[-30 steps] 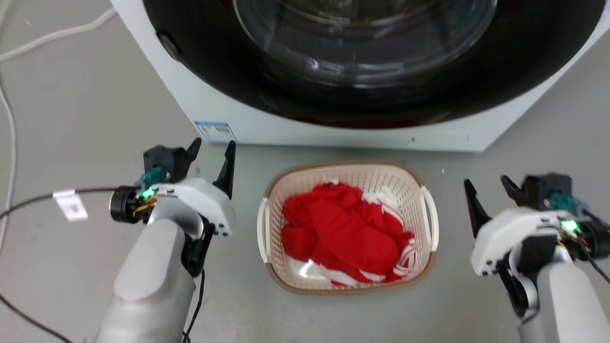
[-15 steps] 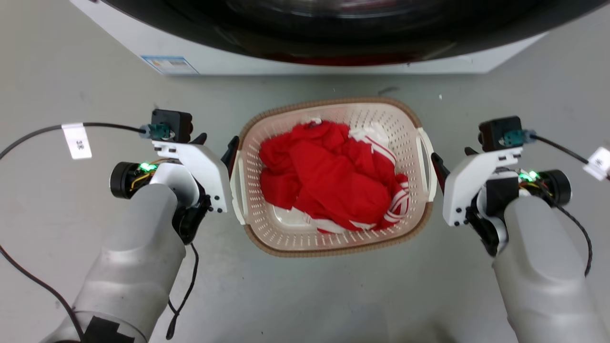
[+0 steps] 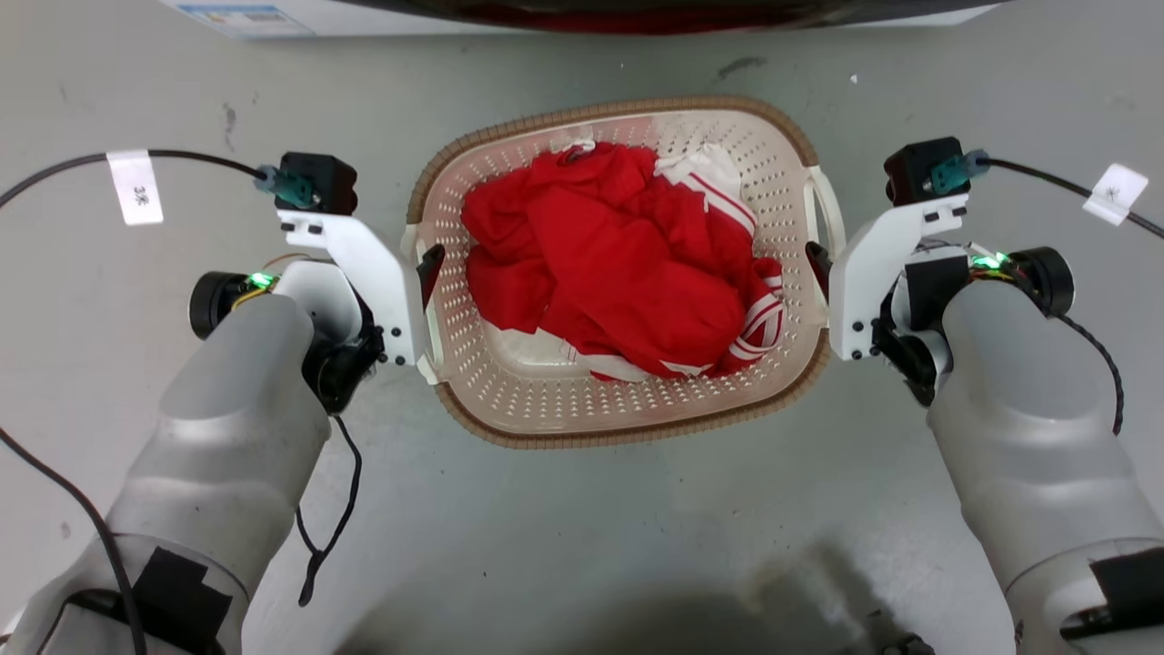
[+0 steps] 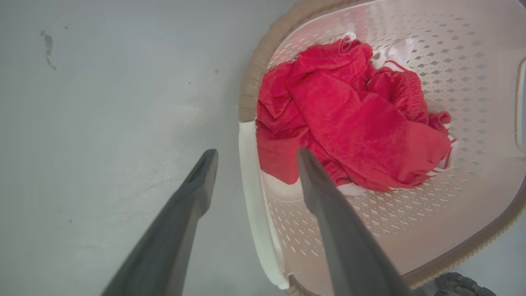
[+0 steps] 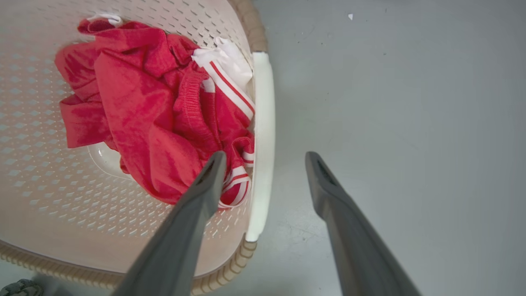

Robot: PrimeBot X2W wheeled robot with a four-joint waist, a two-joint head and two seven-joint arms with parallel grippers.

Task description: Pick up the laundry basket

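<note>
Cream perforated plastic, brown woven-look rim, white side handles: rounded-rectangular laundry basket (image 3: 618,438). Found resting flat on the grey floor (image 3: 582,546), near the white base of a washing machine (image 3: 382,16), centred between both arms. Loaded with a crumpled red garment with white stripes (image 3: 627,273), heaped toward the right wall.

Left end effector (image 4: 257,154): fingers spread wide, gripping nothing. Positioned astride the white left handle (image 4: 250,197), one finger inside the wall, the other outside over the floor. Unable to confirm contact with the handle.

Right end effector (image 5: 266,156): likewise spread wide and empty. Positioned astride the white right handle (image 5: 263,123), inner finger lying just over the striped cuff.

Placement judged deliberate: bracketing both handles at once, apparently to allow a level two-sided lift. Step in hand judged as pre-grasp, with closing and lifting not yet done.

Risks noted: pinching cloth under the right inner finger, and tilting the load through uneven closure.
</note>
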